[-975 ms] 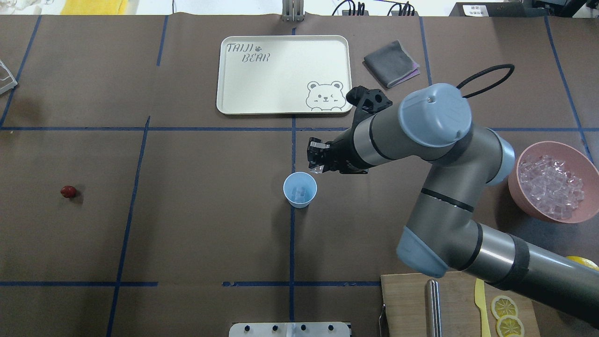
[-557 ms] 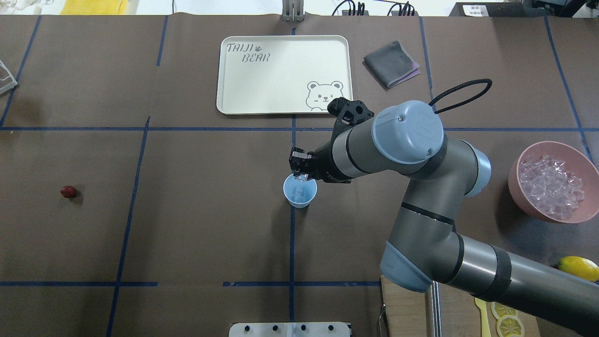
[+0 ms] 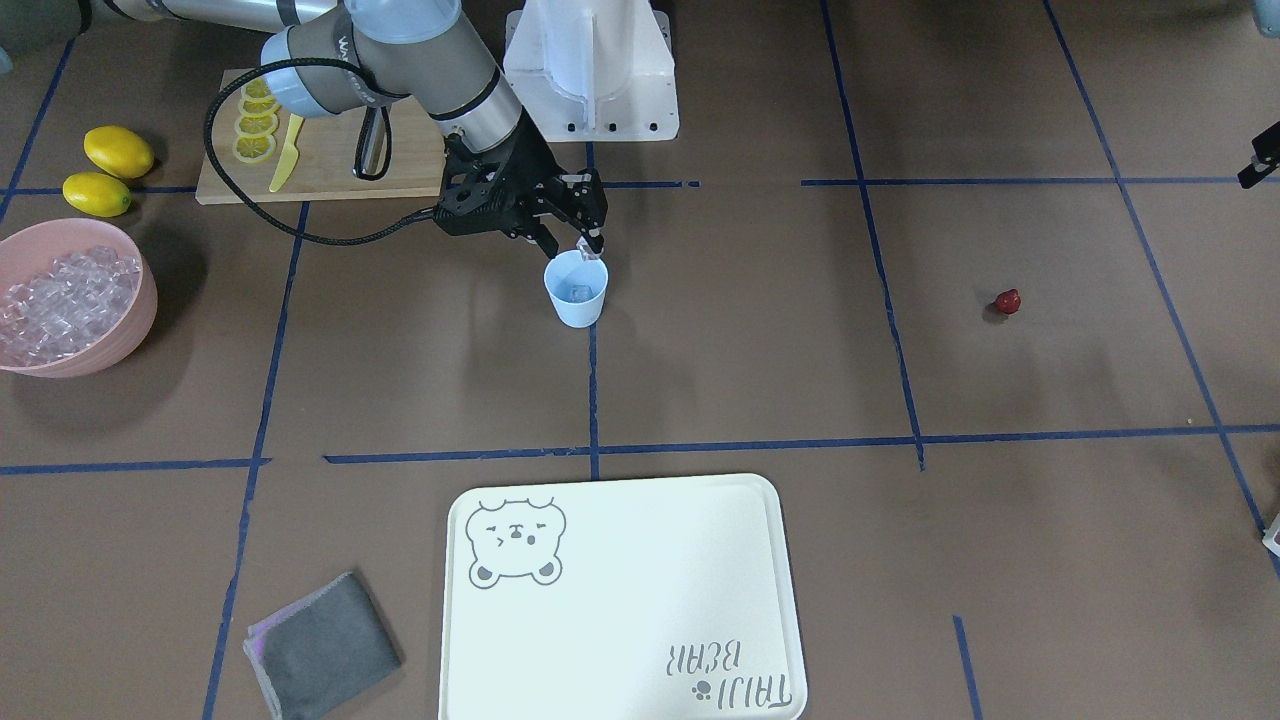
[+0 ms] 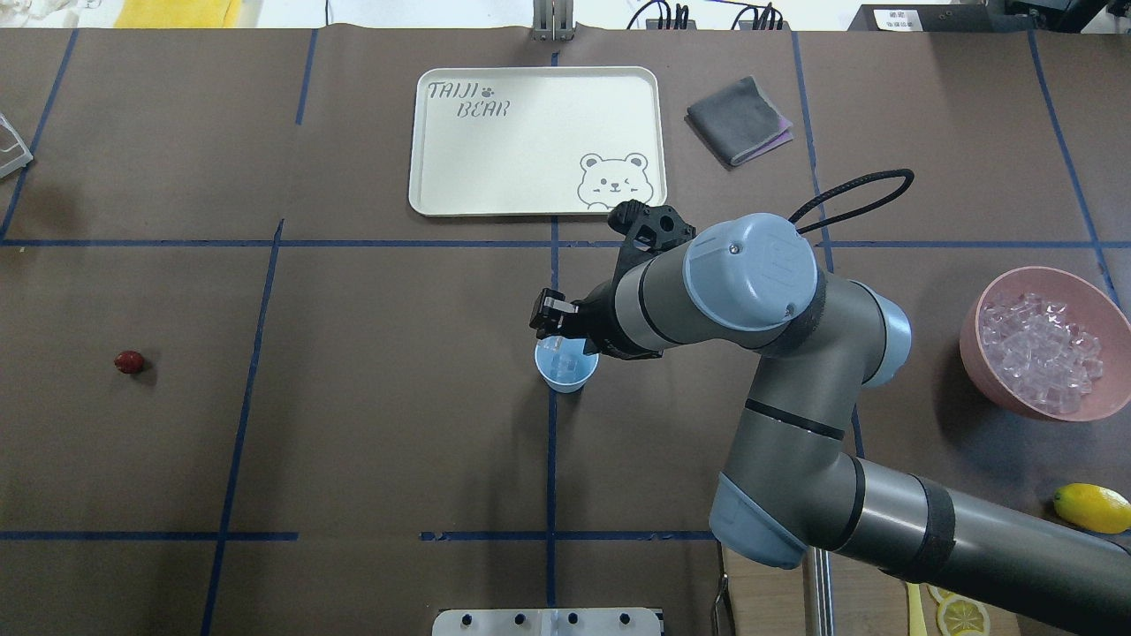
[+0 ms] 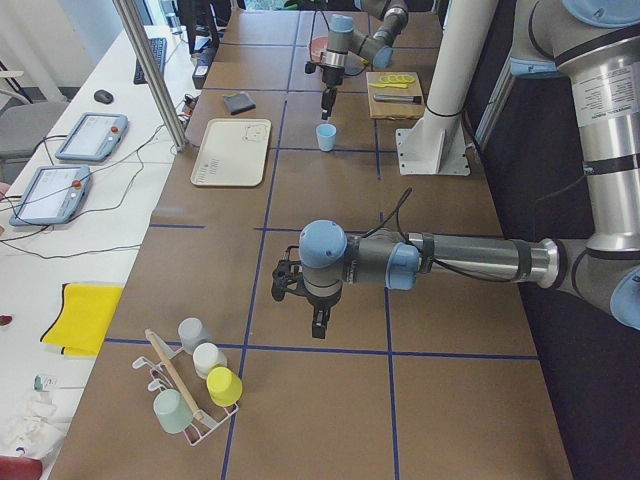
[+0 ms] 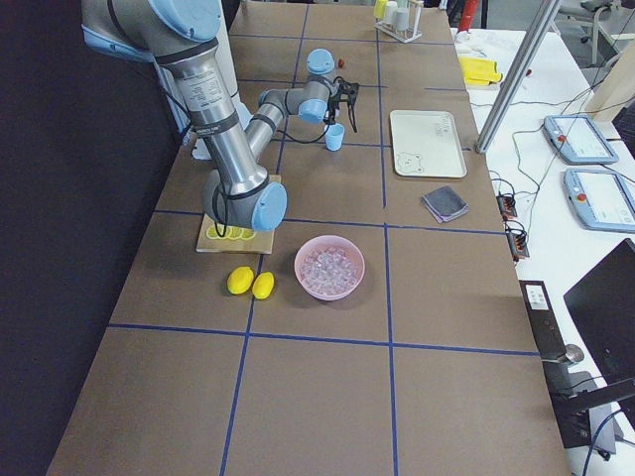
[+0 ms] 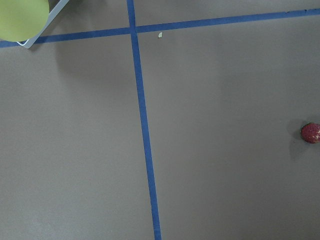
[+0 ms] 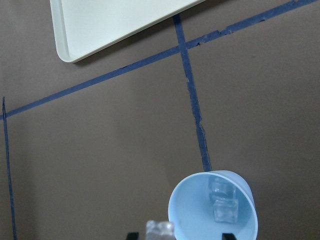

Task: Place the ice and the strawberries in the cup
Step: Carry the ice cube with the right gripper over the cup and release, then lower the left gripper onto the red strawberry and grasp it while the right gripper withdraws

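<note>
The cup (image 4: 565,375) is pale blue. The ice (image 8: 223,202) in it is clear, like glass. The strawberry (image 4: 129,361) at the left is dark red. The bowl (image 4: 974,349) at the right is pink. The tray (image 4: 530,159) up top is cream, with a grey bear and grey letters. The cloth (image 4: 738,119) is grey. The lemon (image 4: 1091,507) is yellow. The table (image 4: 371,424) is brown with blue lines.

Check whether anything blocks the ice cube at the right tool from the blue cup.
Nothing visible does. The ice cube is at the right tool tips, just over the cup and its open mouth, near the rim; only two other cubes lie at the bottom.
</note>
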`<state>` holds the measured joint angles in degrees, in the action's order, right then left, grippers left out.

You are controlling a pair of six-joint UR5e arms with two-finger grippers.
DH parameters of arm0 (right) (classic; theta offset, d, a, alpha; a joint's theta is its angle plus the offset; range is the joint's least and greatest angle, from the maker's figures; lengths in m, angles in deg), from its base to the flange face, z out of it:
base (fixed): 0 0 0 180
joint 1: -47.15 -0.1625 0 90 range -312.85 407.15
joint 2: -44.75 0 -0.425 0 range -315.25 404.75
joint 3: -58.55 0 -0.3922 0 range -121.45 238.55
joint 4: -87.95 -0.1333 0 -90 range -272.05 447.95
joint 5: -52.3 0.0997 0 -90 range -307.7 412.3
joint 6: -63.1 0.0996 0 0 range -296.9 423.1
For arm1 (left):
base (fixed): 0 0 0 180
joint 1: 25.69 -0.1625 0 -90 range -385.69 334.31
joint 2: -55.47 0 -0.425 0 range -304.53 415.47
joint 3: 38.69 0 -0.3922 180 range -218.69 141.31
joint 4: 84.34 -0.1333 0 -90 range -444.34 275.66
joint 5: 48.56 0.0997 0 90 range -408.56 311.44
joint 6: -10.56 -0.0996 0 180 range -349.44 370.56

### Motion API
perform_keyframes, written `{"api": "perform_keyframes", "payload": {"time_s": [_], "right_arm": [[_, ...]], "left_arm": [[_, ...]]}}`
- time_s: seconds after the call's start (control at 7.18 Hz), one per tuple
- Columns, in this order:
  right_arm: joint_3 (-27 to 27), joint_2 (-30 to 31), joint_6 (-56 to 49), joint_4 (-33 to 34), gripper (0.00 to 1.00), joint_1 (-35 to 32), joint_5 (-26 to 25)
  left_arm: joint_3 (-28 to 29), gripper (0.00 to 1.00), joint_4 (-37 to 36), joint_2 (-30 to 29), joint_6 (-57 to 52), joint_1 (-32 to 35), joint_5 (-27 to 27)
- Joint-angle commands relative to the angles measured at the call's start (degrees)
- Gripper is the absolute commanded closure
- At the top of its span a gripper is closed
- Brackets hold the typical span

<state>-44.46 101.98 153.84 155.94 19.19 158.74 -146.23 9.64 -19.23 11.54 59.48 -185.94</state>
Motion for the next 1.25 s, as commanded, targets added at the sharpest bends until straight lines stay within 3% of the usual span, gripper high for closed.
{"api": "perform_keyframes", "payload": {"time_s": [0.0, 0.28, 0.42, 0.56, 0.7, 0.84, 0.97, 1.11], "right_arm": [[0.01, 0.07, -0.04, 0.03, 0.27, -0.24, 0.00], [-1.73, 0.68, -0.21, -0.06, 0.27, -2.07, 1.56], [-5.14, 3.82, -0.21, 1.08, 0.26, -4.96, 4.36], [-10.40, 8.55, -0.73, 4.39, 0.00, -9.25, 8.65], [-13.41, 13.47, -3.09, 5.21, 0.00, -15.04, 14.09], [-13.61, 17.44, -11.03, 5.31, 0.00, -21.97, 21.54], [-13.53, 22.43, -20.51, 5.31, 0.00, -27.17, 25.10], [-13.35, 27.10, -29.74, 5.22, 0.00, -29.75, 25.48]], "left_arm": [[0.05, 0.00, -0.02, 0.00, 0.07, 0.00, 0.00], [0.05, 0.00, 0.07, -0.09, 0.15, -0.17, 0.00], [0.05, 0.00, 0.07, -0.61, 1.72, -2.87, 0.09], [-0.47, 0.00, 3.03, -2.36, 11.57, -8.56, 0.35], [0.13, 0.00, 11.15, -2.72, 23.59, -14.88, 1.13], [0.05, 0.00, 14.97, -5.77, 34.93, -21.47, 5.84], [0.66, 0.00, 14.84, -10.67, 45.31, -29.62, 11.72], [1.88, 0.00, 14.75, -13.07, 48.64, -33.45, 15.78]]}}
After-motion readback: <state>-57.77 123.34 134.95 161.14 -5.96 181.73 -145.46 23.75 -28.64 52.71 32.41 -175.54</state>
